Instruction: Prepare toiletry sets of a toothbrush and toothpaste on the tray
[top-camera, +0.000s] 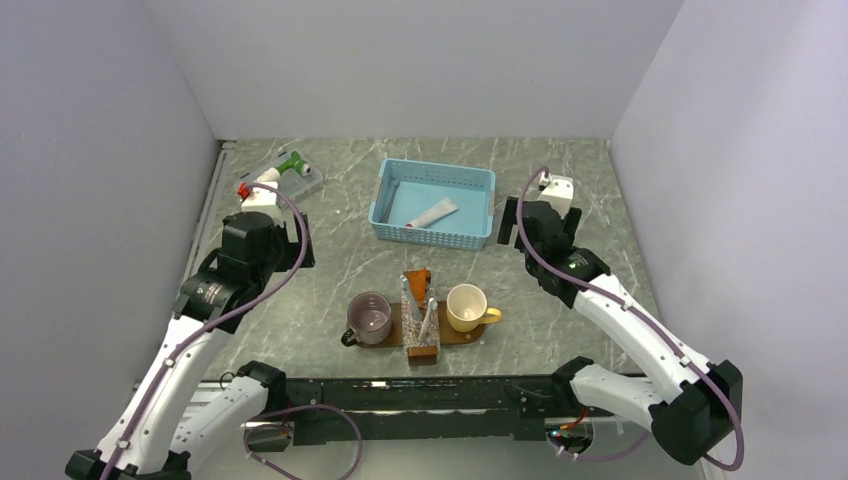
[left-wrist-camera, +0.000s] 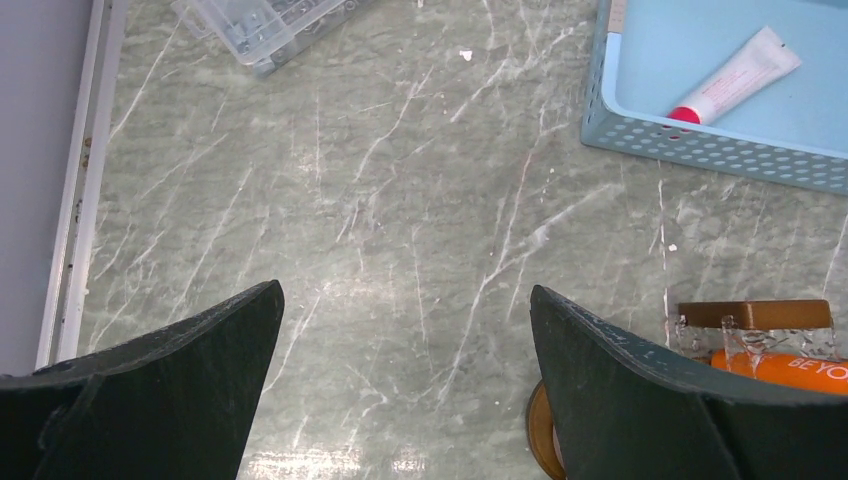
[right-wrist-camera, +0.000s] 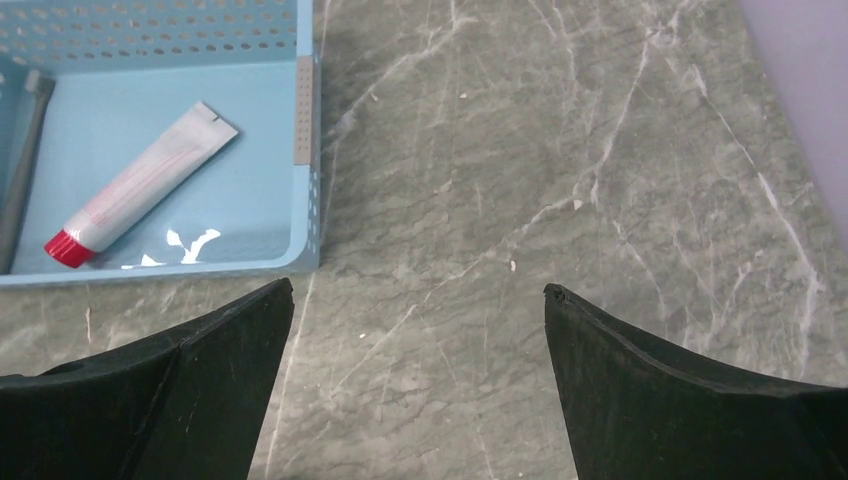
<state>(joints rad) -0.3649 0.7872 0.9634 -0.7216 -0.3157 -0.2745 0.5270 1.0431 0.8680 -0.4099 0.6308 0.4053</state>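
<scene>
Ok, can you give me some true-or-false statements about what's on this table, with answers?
1. The light-blue slotted plastic basket holds a white tube with a red cap. True.
2. The right gripper grips that tube. False: it is open and empty.
3. The yellow mug stands on the dark-brown wooden tray. True.
4. The orange squeeze tube lies in the basket. False: it sits in a clear holder on the tray.

The left arm (top-camera: 160, 390) and right arm (top-camera: 640, 325) had white shells and black joint housings, each trailed by a purple cable (top-camera: 298, 228). A white block (top-camera: 556, 188) capped each wrist at twelve o'clock; the fingers (left-wrist-camera: 170, 390) were black wedges.
</scene>
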